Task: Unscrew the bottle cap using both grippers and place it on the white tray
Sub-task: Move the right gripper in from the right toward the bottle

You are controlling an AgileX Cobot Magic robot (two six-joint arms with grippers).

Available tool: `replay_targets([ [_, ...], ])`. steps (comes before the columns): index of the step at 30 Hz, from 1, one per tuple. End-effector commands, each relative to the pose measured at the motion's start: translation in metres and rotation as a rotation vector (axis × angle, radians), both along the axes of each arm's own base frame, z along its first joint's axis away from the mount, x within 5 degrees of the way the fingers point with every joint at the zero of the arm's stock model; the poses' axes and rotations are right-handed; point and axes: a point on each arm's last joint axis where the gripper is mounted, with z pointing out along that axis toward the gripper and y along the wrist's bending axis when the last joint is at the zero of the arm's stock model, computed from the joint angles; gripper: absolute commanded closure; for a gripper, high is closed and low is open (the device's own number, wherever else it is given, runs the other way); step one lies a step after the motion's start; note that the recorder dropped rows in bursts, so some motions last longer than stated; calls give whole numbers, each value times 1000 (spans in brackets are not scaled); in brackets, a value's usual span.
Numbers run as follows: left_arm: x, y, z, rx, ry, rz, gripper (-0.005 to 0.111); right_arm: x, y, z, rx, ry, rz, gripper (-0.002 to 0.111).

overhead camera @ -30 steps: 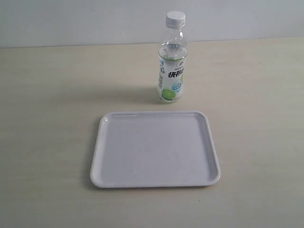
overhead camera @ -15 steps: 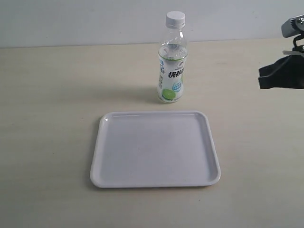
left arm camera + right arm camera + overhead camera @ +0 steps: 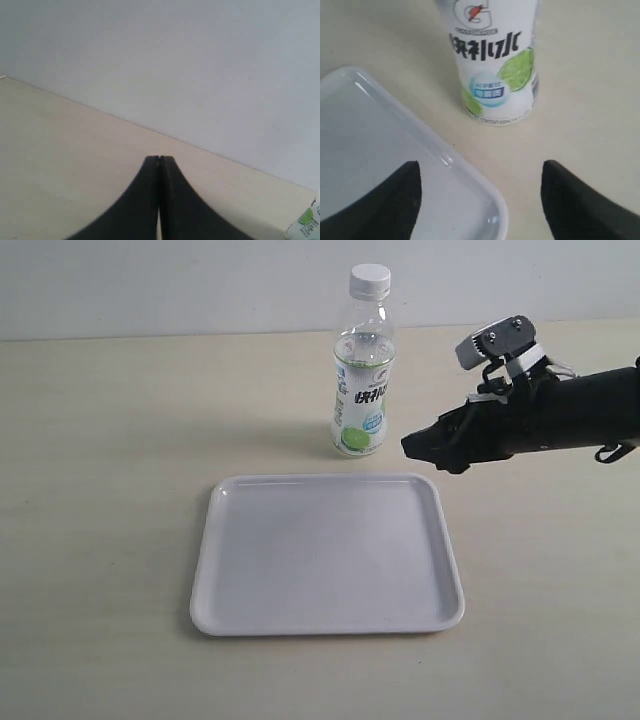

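Bottle (image 3: 364,390) upright just ahead of right gripper (image 3: 422,447), jaws spread wide toward it; left gripper (image 3: 159,161) pinched shut, farther off.

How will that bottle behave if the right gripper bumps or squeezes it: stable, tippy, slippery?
The bottle stands tall on a narrow base, so a push near the bottle cap would probably tip it. Clear liquid shows above the label, so it is likely fairly heavy and less apt to slide. Its clear wall probably flexes if the right gripper squeezes it.
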Motion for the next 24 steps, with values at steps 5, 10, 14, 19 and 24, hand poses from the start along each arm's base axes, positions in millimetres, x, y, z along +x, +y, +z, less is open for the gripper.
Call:
replay_targets([
  [5, 0, 0, -1, -2, -4, -7, 107, 10, -18, -5, -86, 91, -241, 42],
  [10, 0, 0, -1, -2, -4, -7, 107, 8, -12, -4, -68, 79, -164, 43],
  [14, 0, 0, -1, -2, -4, -7, 107, 6, -11, -5, -19, 137, -204, 43],
  [19, 0, 0, -1, -2, -4, -7, 107, 2, -14, -1, -28, 199, -254, 43],
  [24, 0, 0, -1, -2, -4, -7, 107, -2, -11, 2, -21, 223, -183, 43],
])
